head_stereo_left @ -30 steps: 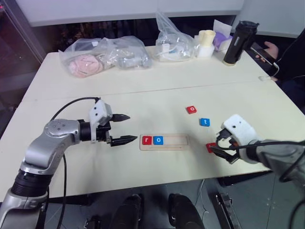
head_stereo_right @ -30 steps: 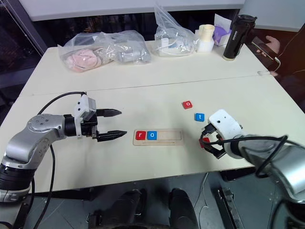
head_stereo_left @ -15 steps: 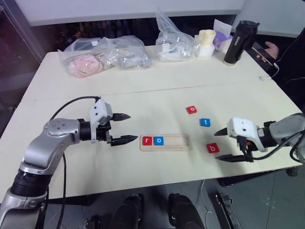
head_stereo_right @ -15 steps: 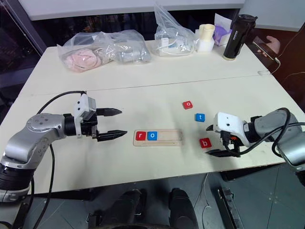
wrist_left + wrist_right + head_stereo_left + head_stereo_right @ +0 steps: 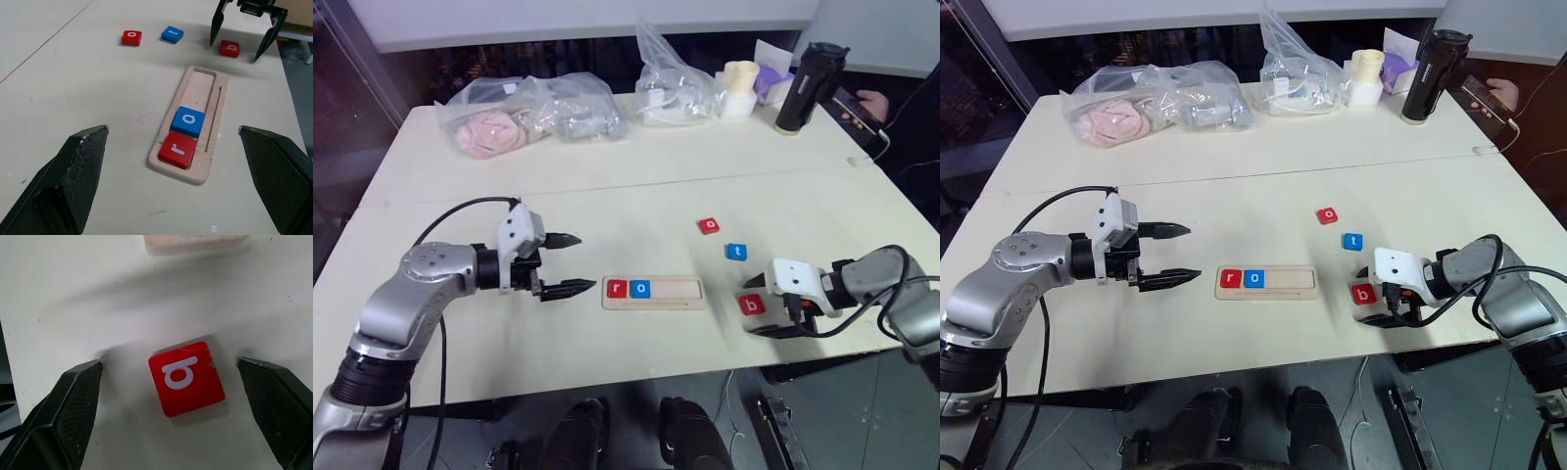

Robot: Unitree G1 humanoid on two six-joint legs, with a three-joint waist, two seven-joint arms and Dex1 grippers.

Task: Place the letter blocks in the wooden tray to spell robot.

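Note:
The wooden tray lies at the table's middle front, with a red r block and a blue o block at its left end. Right of it, loose on the table, are a red o block, a blue t block and a red b block. My right gripper is open and points down over the red b block, one finger on each side, not touching it. Left of the tray, my left gripper hovers open and empty.
Clear plastic bags with soft items sit at the back, beside a white cup and a black bottle. A person's hand holds a phone at the far right. The table's front edge runs just below my right gripper.
My right gripper has dropped and rolled, and its open fingers now straddle the red b block. The left arm and all the blocks have kept still.

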